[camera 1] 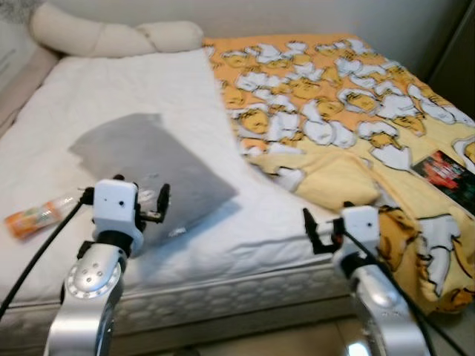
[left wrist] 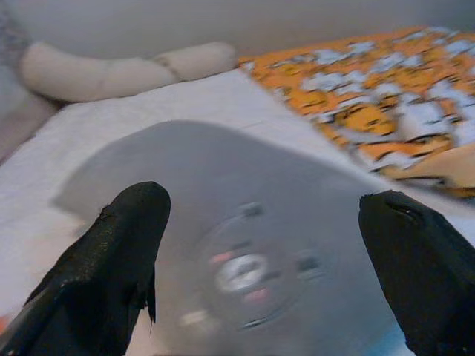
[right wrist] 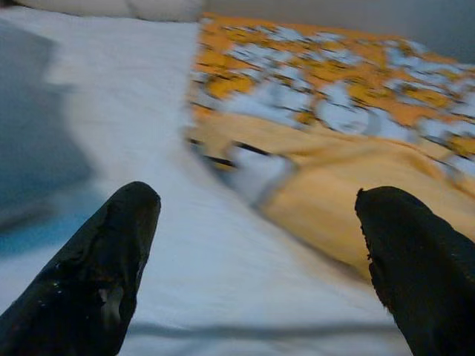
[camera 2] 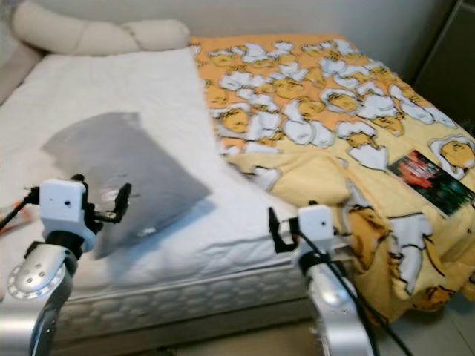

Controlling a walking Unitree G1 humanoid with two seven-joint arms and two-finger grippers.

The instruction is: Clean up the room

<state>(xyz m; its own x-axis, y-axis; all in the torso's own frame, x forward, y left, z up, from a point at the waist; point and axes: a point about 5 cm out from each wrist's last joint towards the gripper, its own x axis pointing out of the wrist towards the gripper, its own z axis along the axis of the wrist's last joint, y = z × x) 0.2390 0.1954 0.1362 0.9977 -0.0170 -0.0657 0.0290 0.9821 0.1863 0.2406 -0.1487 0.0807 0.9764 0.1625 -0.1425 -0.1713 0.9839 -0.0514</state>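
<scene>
Bedding is what I face: a grey pillow (camera 1: 152, 167) lies on the white mattress (camera 1: 111, 96), with a yellow patterned blanket (camera 1: 334, 96) rumpled to its right. My left pincer (left wrist: 263, 259) hangs spread over the pillow; my right pincer (right wrist: 252, 252), spread too, points at the blanket's edge. An orange bottle (camera 1: 33, 219) lies at the mattress's left edge.

I've got the bed (camera 1: 111, 96) ahead: bolster (camera 1: 111, 37) along its far edge, pillow (camera 1: 156, 163) near the front edge, bottle (camera 1: 37, 216) at the left edge, blanket (camera 1: 334, 96) covering the right half, book (camera 1: 445, 170) on it.
</scene>
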